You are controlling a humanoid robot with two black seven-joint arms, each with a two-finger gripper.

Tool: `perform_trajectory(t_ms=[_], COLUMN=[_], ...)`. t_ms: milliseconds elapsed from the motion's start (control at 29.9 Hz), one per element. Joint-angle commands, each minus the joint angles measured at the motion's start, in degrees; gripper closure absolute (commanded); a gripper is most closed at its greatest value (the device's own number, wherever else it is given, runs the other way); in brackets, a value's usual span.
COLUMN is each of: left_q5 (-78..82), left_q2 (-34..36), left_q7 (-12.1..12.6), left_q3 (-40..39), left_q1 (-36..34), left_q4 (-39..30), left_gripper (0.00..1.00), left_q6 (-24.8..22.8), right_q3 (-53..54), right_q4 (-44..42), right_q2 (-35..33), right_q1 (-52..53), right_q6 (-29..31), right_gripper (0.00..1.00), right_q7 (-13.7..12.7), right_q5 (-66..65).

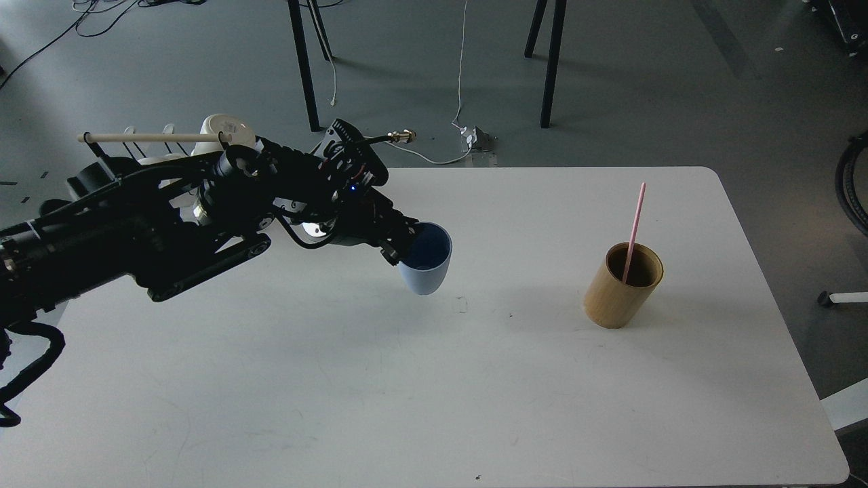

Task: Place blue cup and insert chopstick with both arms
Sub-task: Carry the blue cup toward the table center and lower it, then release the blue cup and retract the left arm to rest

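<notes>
My left gripper [405, 242] is shut on the left rim of the blue cup [427, 261]. It holds the cup nearly upright at the middle of the white table [434, 379], its base close to the tabletop; I cannot tell if it touches. The pink chopstick [634, 227] stands leaning in the tan bamboo cylinder [620, 286] at the right of the table, well to the right of the cup. My left arm reaches across from the left edge. My right gripper is out of view.
A black wire rack with a pale wooden rod [152, 137] and a white mug [227, 130] stands at the table's back left, partly hidden behind my left arm. Black table legs [302, 64] and cables lie on the floor behind.
</notes>
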Motion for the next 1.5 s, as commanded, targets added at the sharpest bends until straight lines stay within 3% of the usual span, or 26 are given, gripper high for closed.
perform_trajectory(t_ms=[0, 234, 635, 802, 869, 1103, 1270, 1437, 1471], left_q5=[0.3, 1.1, 2.9, 2.2, 1.6, -11.5, -31.5, -65.2, -71.5], left_q2=[-2.8, -7.1, -10.8, -10.6, -10.0, -5.8, -1.4, -0.2, -0.1], left_q7=[0.3, 1.3, 1.8, 1.7, 1.6, 1.6, 1.0, 0.9, 0.9], left_q3=[2.1, 2.7, 2.7, 2.2, 1.7, -4.6, -14.8, -24.0, -24.7], left_q1=[0.2, 1.8, 3.3, 3.1, 3.0, 2.4, 2.9, 5.9, 6.7], left_q4=[1.1, 9.2, 12.3, 12.0, 11.6, 11.3, 9.8, 10.4, 10.5], left_gripper=[0.96, 0.95, 0.90, 0.74, 0.63, 0.53, 0.32, 0.01, 0.00], left_q6=[0.0, 0.0, 0.0, 0.0, 0.0, 0.0, 0.0, 0.0, 0.0], right_q3=[0.1, 0.6, 0.3, 0.4, 0.4, -0.9, -6.8, -10.8, -11.8], right_q4=[0.1, 1.1, 1.1, 1.1, 1.2, 4.6, 11.2, 18.4, 20.1], right_q2=[0.1, 0.1, 0.1, 0.1, 0.1, -3.6, -10.7, -18.2, -19.2], right_q1=[-0.1, -0.5, -0.7, -1.7, -1.7, -2.2, -3.0, -3.1, -3.1], right_q6=[-0.2, -0.2, -0.3, -0.3, -0.3, 0.0, -1.0, -2.3, -2.8], right_gripper=[0.01, 0.01, 0.01, 0.01, 0.01, 0.01, 0.01, 0.01, 0.01], right_q7=[0.0, 0.2, 0.3, 0.3, 0.3, 0.1, 0.3, 0.3, 0.3], right_q5=[0.0, 0.1, 0.1, 0.1, 0.1, -0.3, -4.3, -11.1, -13.4])
